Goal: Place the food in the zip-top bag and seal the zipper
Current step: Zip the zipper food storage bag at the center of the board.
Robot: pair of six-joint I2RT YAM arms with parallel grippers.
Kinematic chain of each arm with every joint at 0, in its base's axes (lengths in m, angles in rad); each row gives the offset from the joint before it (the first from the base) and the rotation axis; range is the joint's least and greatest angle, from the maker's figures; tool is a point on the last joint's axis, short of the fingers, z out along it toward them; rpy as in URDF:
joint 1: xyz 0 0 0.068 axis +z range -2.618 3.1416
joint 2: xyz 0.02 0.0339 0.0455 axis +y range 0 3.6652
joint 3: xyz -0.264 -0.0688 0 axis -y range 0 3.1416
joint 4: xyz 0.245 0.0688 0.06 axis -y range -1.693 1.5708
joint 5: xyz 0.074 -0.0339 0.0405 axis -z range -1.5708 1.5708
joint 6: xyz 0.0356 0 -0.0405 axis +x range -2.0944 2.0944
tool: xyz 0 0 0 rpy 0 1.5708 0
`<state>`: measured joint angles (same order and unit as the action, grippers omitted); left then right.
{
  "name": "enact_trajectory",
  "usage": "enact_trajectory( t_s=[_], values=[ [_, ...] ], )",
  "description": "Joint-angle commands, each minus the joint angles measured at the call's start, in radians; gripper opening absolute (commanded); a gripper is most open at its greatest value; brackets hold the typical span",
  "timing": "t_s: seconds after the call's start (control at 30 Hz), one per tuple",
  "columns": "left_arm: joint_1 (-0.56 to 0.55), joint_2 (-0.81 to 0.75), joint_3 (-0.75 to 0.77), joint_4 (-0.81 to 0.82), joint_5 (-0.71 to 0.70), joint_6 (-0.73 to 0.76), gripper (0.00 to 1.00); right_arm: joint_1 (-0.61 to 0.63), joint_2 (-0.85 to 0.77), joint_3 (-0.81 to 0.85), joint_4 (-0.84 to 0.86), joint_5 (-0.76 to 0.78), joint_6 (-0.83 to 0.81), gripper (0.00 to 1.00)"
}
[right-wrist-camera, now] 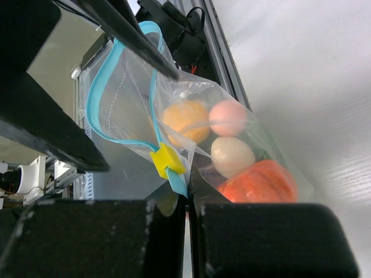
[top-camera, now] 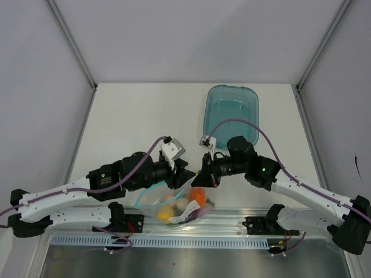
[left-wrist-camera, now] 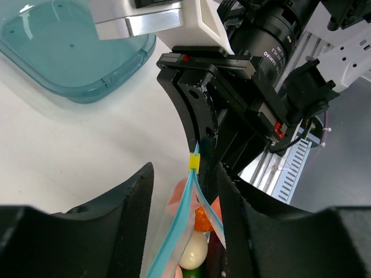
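The zip-top bag (top-camera: 174,207) hangs at the table's near edge with its mouth open. It holds an orange-red tomato (right-wrist-camera: 258,182), a pale egg (right-wrist-camera: 232,155), a yellow lemon (right-wrist-camera: 185,120) and a pink piece (right-wrist-camera: 227,117). My right gripper (right-wrist-camera: 188,185) is shut on the end of the light-blue zipper (right-wrist-camera: 95,110), just past the yellow slider (right-wrist-camera: 168,160). My left gripper (left-wrist-camera: 185,174) is open, with its fingers (left-wrist-camera: 116,231) on either side of the zipper (left-wrist-camera: 179,226), and the slider (left-wrist-camera: 195,161) sits ahead of its tips. In the top view the two grippers, left (top-camera: 184,174) and right (top-camera: 200,175), meet above the bag.
An empty teal translucent tray (top-camera: 232,113) stands at the back right of the white table. A metal rail (top-camera: 232,229) runs along the near edge under the bag. Grey walls close in the sides and back.
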<state>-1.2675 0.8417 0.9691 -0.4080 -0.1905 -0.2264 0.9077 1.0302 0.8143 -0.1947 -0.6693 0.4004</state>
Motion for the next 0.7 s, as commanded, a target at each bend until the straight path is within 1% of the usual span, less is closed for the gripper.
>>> enact_trajectory(
  t_s=[0.0, 0.1, 0.17, 0.3, 0.4, 0.47, 0.67],
  values=[
    [0.000, 0.016, 0.036, 0.057, 0.022, 0.033, 0.49, 0.017, -0.027, 0.023, 0.026, 0.014, 0.012, 0.00],
    [0.002, 0.029, 0.034, 0.057, 0.019, 0.041, 0.44, 0.022, -0.033, 0.010, 0.044, 0.011, 0.017, 0.00],
    [0.002, 0.037, 0.039, 0.058, 0.034, 0.047, 0.36, 0.022, -0.036, 0.005, 0.055, 0.010, 0.021, 0.00],
    [0.007, 0.046, 0.040, 0.060, 0.062, 0.045, 0.33, 0.022, -0.035, -0.001, 0.060, 0.013, 0.025, 0.00],
    [0.008, 0.053, 0.034, 0.057, 0.085, 0.039, 0.33, 0.022, -0.036, -0.004, 0.061, 0.016, 0.028, 0.00],
    [0.011, 0.060, 0.034, 0.054, 0.091, 0.036, 0.35, 0.023, -0.036, -0.004, 0.064, 0.013, 0.029, 0.00],
    [0.013, 0.065, 0.025, 0.046, 0.103, 0.030, 0.37, 0.023, -0.029, -0.006, 0.074, 0.011, 0.034, 0.00]
  ],
)
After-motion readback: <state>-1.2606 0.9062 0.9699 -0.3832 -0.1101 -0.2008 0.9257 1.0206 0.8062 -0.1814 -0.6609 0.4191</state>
